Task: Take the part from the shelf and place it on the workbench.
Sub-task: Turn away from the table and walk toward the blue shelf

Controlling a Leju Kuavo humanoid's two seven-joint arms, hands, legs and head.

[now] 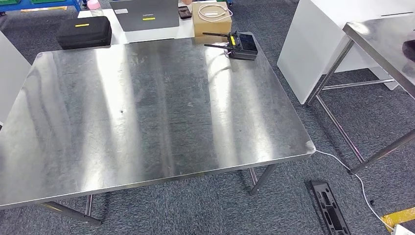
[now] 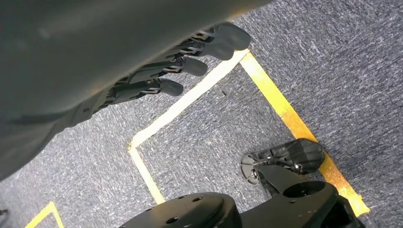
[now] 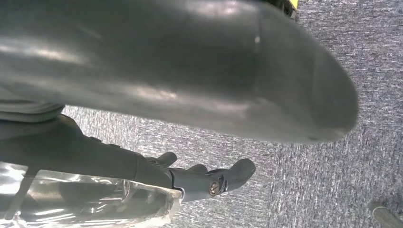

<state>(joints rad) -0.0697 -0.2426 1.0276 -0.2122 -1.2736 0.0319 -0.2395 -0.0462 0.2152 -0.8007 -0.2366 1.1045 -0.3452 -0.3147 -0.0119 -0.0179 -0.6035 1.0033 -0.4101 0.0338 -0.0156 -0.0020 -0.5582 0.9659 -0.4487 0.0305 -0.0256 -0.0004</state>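
Note:
The workbench is a bare steel table that fills the middle of the head view. My right hand hangs over the grey carpet and holds nothing. The thick thumb crosses in front of the camera and hides much of the empty hand. My left hand also hangs low above the carpet, its dark fingers stretched out and apart with nothing in them.
A black remote controller lies at the workbench's far right corner. Behind it are a black case, a grey laptop and a cardboard box. A second steel table stands right; a black tray lies on the floor.

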